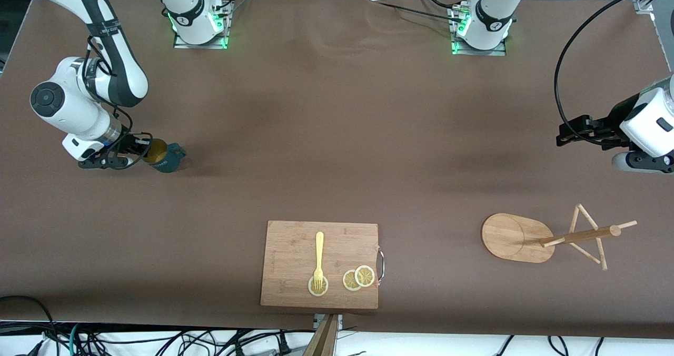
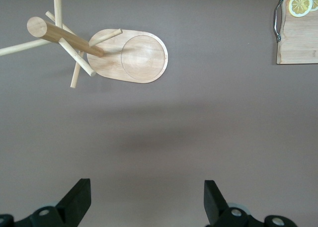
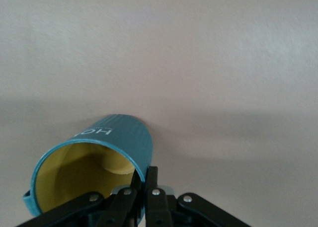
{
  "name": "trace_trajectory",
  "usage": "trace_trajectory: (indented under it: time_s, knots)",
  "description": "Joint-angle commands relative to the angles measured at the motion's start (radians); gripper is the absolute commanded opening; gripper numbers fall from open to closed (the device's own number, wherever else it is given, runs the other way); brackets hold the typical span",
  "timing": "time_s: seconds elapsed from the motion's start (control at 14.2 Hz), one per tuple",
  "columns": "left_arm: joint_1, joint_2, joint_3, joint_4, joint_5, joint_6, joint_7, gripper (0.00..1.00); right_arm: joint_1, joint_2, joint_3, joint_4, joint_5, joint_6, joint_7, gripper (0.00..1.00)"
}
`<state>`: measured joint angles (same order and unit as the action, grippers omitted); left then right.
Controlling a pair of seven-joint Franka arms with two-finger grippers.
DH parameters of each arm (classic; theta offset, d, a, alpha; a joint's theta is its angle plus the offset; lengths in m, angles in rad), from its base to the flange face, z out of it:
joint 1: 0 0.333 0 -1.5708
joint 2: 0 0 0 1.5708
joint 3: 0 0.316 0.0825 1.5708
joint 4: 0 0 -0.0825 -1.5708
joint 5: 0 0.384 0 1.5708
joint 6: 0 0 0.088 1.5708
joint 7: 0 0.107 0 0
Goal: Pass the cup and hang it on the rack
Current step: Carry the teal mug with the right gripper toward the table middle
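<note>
The dark teal cup (image 1: 167, 158) with a yellowish inside is at the right arm's end of the table, tilted on its side. My right gripper (image 1: 141, 153) is shut on the cup's rim; in the right wrist view one finger is inside the cup (image 3: 107, 152) and one outside, my right gripper (image 3: 147, 180) pinching the wall. The wooden rack (image 1: 547, 237) stands toward the left arm's end, nearer the front camera. My left gripper (image 1: 566, 135) is open and empty, up over the table; the rack (image 2: 114, 50) shows in its wrist view ahead of my left gripper (image 2: 147, 197).
A bamboo cutting board (image 1: 295, 240) with a yellow fork (image 1: 318, 258) and lemon slices (image 1: 358, 278) lies at the table's front edge, in the middle. Its corner shows in the left wrist view (image 2: 298, 43).
</note>
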<state>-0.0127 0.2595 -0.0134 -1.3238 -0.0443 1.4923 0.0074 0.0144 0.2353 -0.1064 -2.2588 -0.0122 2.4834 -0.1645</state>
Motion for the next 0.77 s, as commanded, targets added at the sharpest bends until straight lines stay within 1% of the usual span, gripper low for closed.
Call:
trace_trajectory:
  time_s: [0.0, 0.14, 0.28, 0.35, 0.42, 0.56, 0.7]
  knots:
    - [0.005, 0.004, 0.004, 0.020, -0.006, -0.010, -0.004, 1.00, 0.001, -0.031, 0.042, 0.054, -0.003, -0.093, 0.002, 0.00]
    - [0.005, 0.004, 0.004, 0.021, -0.006, -0.010, -0.004, 1.00, 0.001, -0.033, 0.103, 0.140, 0.006, -0.237, 0.032, 0.00]
    - [0.004, 0.004, 0.004, 0.017, -0.005, -0.010, -0.004, 1.00, 0.005, -0.021, 0.155, 0.233, 0.008, -0.380, 0.173, 0.00]
    - [0.005, 0.004, 0.004, 0.017, -0.006, -0.010, -0.004, 1.00, 0.027, -0.019, 0.192, 0.272, 0.009, -0.412, 0.251, 0.00]
    - [0.004, 0.004, 0.004, 0.018, -0.006, -0.009, -0.004, 1.00, 0.062, -0.014, 0.214, 0.297, 0.009, -0.422, 0.325, 0.00]
    - [-0.006, 0.006, 0.003, 0.018, -0.005, -0.007, -0.006, 1.00, 0.169, 0.012, 0.221, 0.341, 0.009, -0.422, 0.509, 0.00]
    - [-0.004, 0.012, 0.004, 0.021, -0.003, -0.007, -0.004, 1.00, 0.273, 0.062, 0.221, 0.405, 0.009, -0.422, 0.697, 0.00]
